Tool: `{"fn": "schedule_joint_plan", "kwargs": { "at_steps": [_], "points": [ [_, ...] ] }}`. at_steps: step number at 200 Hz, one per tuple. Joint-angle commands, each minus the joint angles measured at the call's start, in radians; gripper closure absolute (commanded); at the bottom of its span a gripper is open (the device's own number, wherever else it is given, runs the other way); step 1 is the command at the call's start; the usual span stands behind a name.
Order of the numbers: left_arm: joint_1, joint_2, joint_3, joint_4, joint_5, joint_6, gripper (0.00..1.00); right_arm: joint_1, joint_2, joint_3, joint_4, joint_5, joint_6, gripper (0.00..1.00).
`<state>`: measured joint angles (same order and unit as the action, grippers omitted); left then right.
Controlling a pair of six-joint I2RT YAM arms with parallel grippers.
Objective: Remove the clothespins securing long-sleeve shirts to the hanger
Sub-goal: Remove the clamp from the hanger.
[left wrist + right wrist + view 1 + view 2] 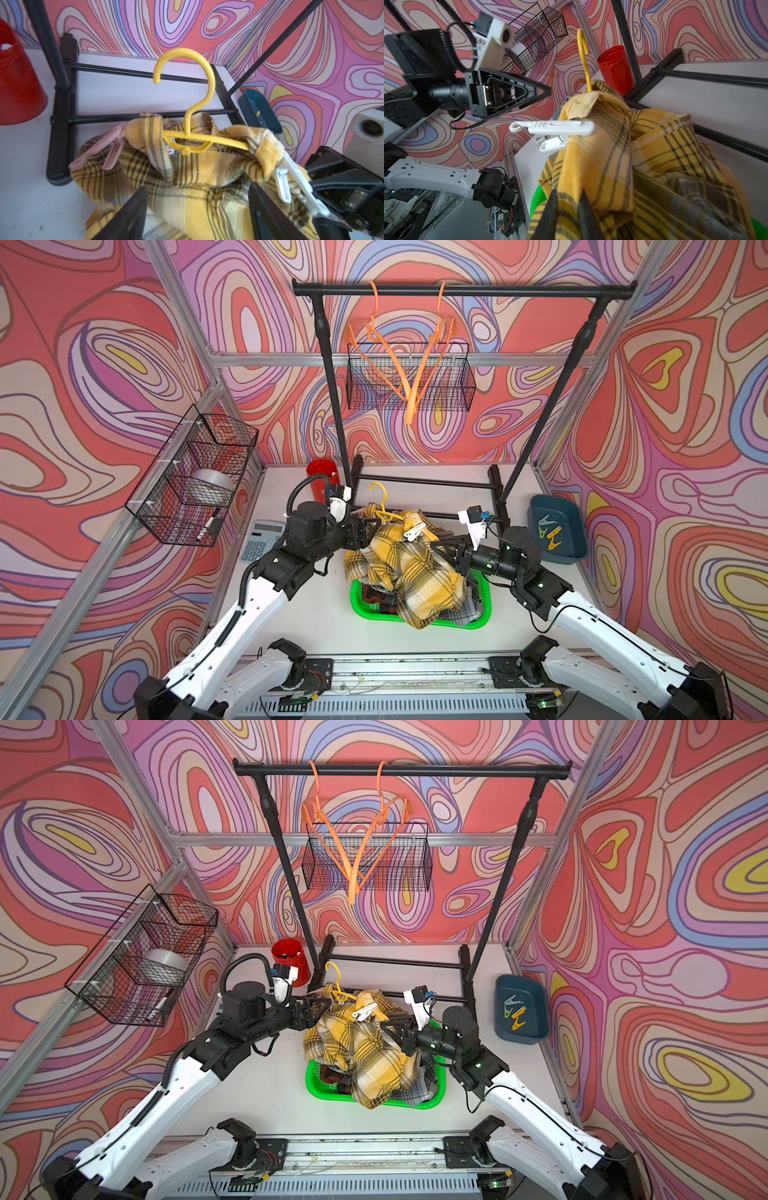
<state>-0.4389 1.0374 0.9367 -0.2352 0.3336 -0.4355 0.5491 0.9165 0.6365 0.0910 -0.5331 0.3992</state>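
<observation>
One white clothespin (414,531) and one pink clothespin (104,149) clip the yellow plaid shirt (411,572) to the yellow hanger (210,85) at frame centre, where the right gripper (569,192) clenches its cloth and the left gripper (197,187) stands released.

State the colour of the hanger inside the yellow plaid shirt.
Yellow hanger; left wrist view shows it best.

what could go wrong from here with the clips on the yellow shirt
1. The right gripper pinches only a fold of the yellow plaid shirt, so the cloth may slip out.
2. The open left gripper has nothing between its jaws, so closing now might catch only air, not the pink clothespin.
</observation>
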Motion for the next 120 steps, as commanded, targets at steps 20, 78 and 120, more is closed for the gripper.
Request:
{"fn": "schedule_joint_plan", "kwargs": {
  "at_steps": [20, 78, 120],
  "points": [
    [0.056, 0.088, 0.039, 0.242, 0.159, -0.071, 0.31, -0.008, 0.018, 0.026, 0.014, -0.039, -0.025, 1.00],
    [0.074, 0.185, 0.094, 0.295, 0.160, -0.067, 0.35, -0.007, 0.027, 0.028, 0.026, -0.060, -0.017, 1.00],
    [0.074, 0.246, 0.088, 0.358, 0.193, -0.087, 0.42, -0.008, 0.027, 0.027, 0.042, -0.069, 0.000, 1.00]
  ]
}}
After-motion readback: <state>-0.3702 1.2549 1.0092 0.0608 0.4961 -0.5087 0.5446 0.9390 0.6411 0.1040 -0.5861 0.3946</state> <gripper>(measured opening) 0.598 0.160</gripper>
